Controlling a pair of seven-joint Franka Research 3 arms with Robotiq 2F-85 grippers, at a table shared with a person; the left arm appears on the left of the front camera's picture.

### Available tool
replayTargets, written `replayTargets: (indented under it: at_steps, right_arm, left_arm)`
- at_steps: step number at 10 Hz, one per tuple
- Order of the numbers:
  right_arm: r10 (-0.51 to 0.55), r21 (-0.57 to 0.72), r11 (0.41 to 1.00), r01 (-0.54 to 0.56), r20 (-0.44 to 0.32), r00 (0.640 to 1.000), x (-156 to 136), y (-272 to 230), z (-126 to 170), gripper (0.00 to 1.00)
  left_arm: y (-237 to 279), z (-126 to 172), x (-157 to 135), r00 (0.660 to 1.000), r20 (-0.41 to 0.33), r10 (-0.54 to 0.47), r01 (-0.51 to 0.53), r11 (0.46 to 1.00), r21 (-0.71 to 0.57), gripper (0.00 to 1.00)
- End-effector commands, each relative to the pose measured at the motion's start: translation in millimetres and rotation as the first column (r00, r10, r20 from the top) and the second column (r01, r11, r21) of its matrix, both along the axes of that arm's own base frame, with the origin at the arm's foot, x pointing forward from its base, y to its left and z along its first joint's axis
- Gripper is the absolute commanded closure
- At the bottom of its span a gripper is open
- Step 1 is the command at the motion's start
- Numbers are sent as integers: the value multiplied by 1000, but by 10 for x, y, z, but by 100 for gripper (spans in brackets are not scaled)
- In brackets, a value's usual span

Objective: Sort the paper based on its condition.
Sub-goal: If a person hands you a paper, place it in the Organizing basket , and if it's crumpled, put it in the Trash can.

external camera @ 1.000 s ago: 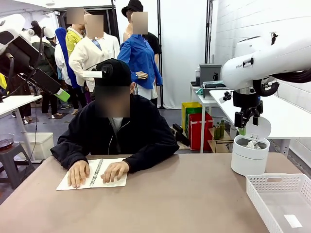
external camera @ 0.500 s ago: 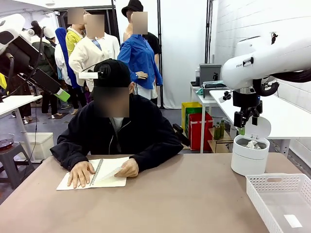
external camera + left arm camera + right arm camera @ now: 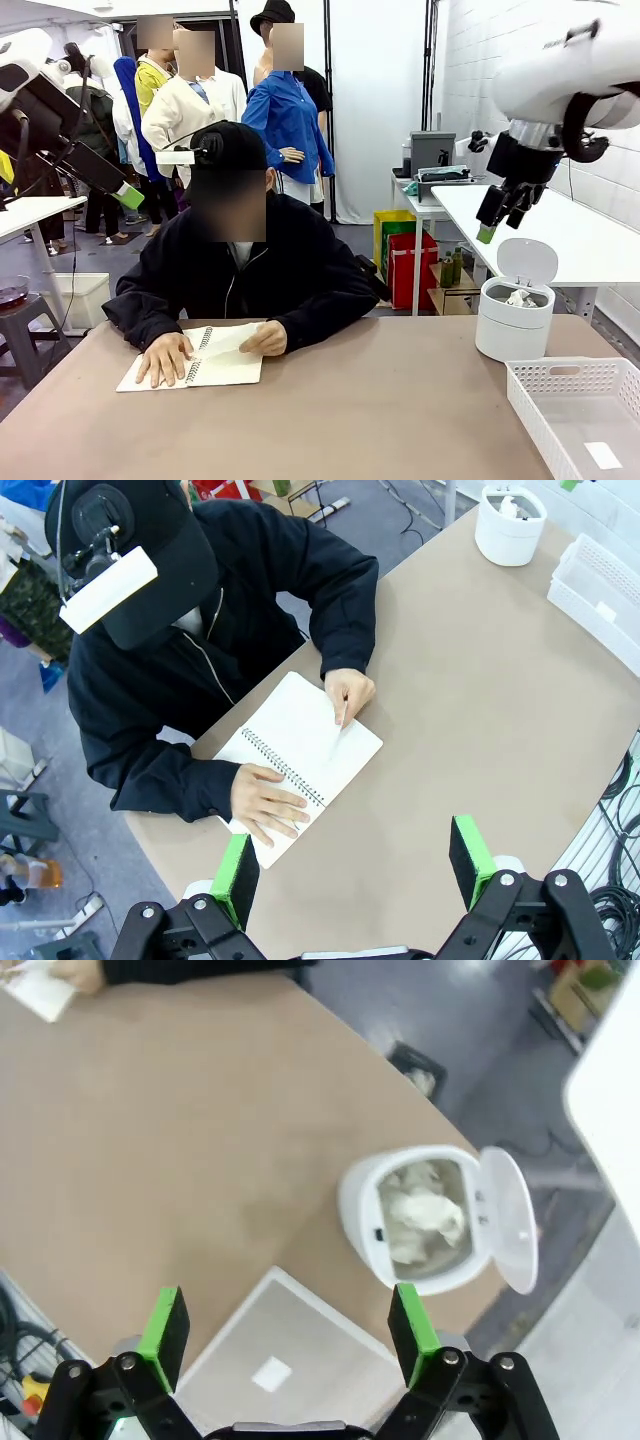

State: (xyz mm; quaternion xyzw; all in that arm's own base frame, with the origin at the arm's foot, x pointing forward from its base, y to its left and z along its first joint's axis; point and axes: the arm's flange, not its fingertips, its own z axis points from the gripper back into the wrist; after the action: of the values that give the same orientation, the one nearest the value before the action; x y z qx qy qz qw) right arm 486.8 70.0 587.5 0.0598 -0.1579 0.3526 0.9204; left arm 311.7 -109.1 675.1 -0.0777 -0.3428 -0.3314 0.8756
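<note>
Crumpled white paper lumps (image 3: 517,297) lie inside the round white bin (image 3: 508,340), whose lid stands open; the right wrist view looks down on the lumps (image 3: 424,1215). A small flat sheet (image 3: 603,455) rests on the floor of the white basket (image 3: 572,373). My right gripper (image 3: 497,215) hangs open and tilted, high above the bin and a little to its left, with nothing between its fingers. My left gripper (image 3: 353,858) is open and empty too, raised high over the person's side of the table.
At the far left of the table a person holds down a spiral notebook (image 3: 190,368) with one hand and lifts a page (image 3: 232,342) with the other. The brown tabletop (image 3: 380,410) spreads between notebook and basket.
My right gripper has risen from just above the bin and swung up and tilted. The person's hand went from resting flat on the notebook to lifting a page.
</note>
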Motion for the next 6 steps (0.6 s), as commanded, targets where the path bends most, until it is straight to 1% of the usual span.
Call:
replayTargets:
  at_steps: [1,3,5,6]
  right_arm:
    - [135,118,983,-140,44,990,-111,27,-88,0]
    - [217,204,950,-238,123,969,-168,278,-54,0]
    - [214,230,932,-279,270,939,-177,626,-3,0]
    - [223,257,915,-311,319,921,-202,758,84,0]
  left_arm:
    - [14,6,0,1000,1,1,-1,1000,-4,0]
    - [14,6,0,1000,1,1,-1,1000,-4,0]
    - [14,6,0,1000,1,1,-1,1000,-4,0]
    - [14,6,0,1000,1,1,-1,1000,-4,0]
